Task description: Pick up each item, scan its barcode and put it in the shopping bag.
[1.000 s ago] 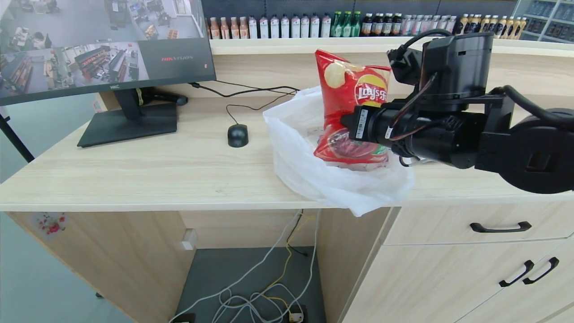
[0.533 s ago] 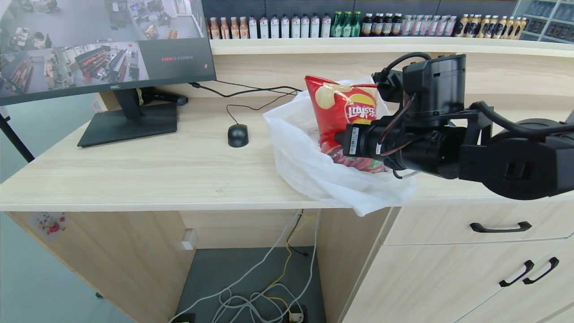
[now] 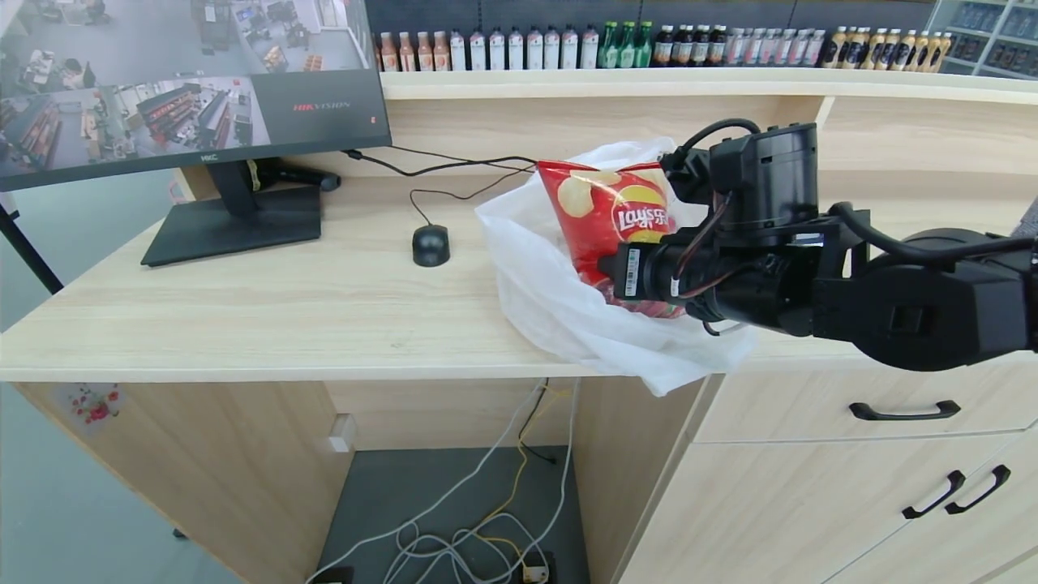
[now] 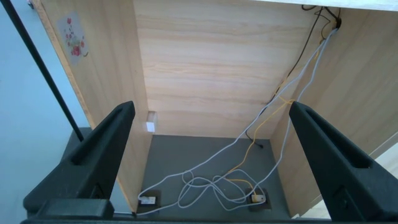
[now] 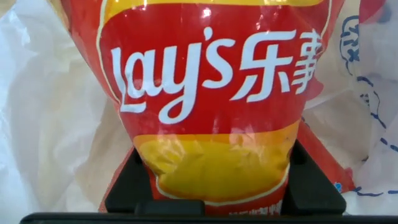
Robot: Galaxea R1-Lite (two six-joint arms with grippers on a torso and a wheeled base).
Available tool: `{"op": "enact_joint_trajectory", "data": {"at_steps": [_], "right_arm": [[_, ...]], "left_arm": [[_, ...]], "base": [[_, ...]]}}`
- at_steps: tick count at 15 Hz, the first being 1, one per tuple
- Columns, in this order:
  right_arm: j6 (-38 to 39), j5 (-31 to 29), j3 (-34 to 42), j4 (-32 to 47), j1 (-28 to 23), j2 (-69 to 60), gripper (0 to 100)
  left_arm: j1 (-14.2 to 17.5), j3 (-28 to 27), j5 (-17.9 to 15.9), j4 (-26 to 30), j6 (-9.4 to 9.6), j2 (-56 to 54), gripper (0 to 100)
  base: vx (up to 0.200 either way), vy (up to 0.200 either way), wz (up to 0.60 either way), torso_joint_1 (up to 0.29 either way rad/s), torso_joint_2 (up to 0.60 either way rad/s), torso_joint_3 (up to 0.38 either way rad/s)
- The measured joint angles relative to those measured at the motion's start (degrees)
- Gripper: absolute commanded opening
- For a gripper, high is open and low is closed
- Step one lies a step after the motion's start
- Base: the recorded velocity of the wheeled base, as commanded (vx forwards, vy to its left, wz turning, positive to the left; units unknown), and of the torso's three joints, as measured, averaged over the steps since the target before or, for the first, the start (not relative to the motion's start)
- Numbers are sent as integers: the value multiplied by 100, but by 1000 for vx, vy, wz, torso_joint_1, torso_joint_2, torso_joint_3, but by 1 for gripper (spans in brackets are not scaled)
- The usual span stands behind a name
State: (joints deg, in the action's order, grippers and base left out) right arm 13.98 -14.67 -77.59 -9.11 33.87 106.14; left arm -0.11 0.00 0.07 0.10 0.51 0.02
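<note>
Head view shows the right gripper [image 5: 217, 186] closed across the lower part of the chip bag [image 3: 612, 219]; in the right wrist view its two fingers [image 5: 132, 180] stand on either side of the packet, pressed against the foil. The chip bag is upright, with its lower half inside the open mouth of the white shopping bag [image 3: 551, 300] and its upper half standing above the rim. Over the last second the right arm has come down: the packet was already at the mouth of the shopping bag, and is now sunk a little deeper into it. Judged from this, scanning of this item is complete and the placement step is nearly finished; what remains is a short further descent, release, and withdrawal without dragging the thin plastic off the counter [image 3: 324, 308], since part of the shopping bag already overhangs the front edge. The mouse [image 3: 430, 245] lies to the left of the shopping bag, well apart. The left gripper [image 4: 211, 155] is empty, jaws spread wide, hanging below the level of the shopping bag and facing the cable recess under the counter.
</note>
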Motion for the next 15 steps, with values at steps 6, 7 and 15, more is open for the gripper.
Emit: {"op": "enact_joint_trajectory", "data": {"at_steps": [6, 7, 15], "right_arm": [[-44, -13, -16, -9, -10, 135, 100], [-68, -13, -41, -13, -11, 141, 100], [-323, -35, -83, -132, 83, 24, 100]], "left_arm": [[4, 0, 0, 0, -7, 0, 100], [4, 0, -2, 0, -5, 0, 100], [4, 0, 0, -2, -7, 0, 100]], "base": [[0, 0, 0, 0, 0, 0], [0, 0, 0, 0, 0, 0], [0, 0, 0, 0, 0, 0]]}}
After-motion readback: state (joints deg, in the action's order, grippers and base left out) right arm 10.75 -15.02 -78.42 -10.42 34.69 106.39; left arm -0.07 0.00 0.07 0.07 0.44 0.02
